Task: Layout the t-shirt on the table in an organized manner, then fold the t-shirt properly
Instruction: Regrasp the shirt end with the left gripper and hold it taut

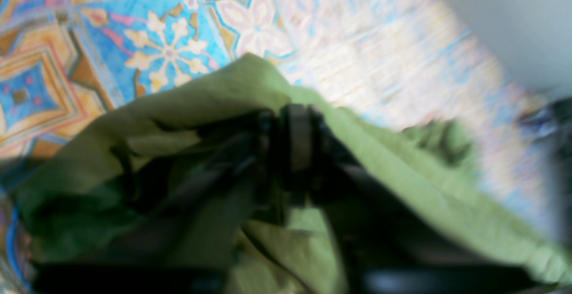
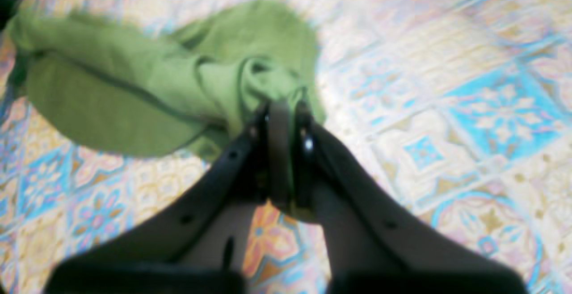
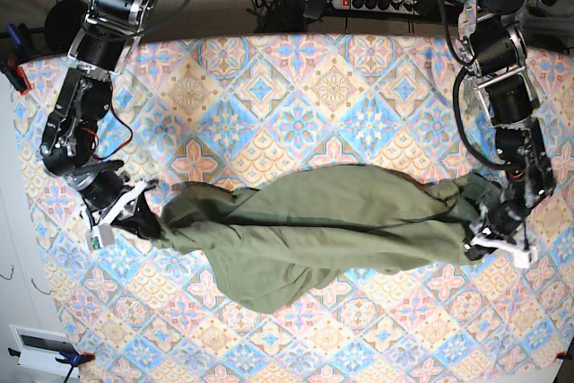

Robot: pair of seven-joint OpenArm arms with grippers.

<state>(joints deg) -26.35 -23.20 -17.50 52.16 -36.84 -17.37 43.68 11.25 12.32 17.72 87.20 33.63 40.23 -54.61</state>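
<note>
One olive-green t-shirt point(image 3: 314, 230) stretched between two grippers on the patterned table point(image 3: 296, 96).

Soft matte cotton, bunched into a long rope-like band with deep creases, a loose rounded lobe sagging toward the table's near edge; it lies across the near half of the table, running side to side. Right gripper point(image 2: 281, 111), black and glossy, is clamped tight on a twisted wad of the fabric at the shirt's end by one side edge. Left gripper point(image 1: 295, 124) sits at the folds at the opposite end, both fingers uncovered on top of the cloth (view too blurred; can't tell whether it's pinching or parting). One garment, two arms. Table cloth is smooth, printed with blue, pink and cream diamond tiles and flower medallions. No readable label or writing on the shirt.
</note>
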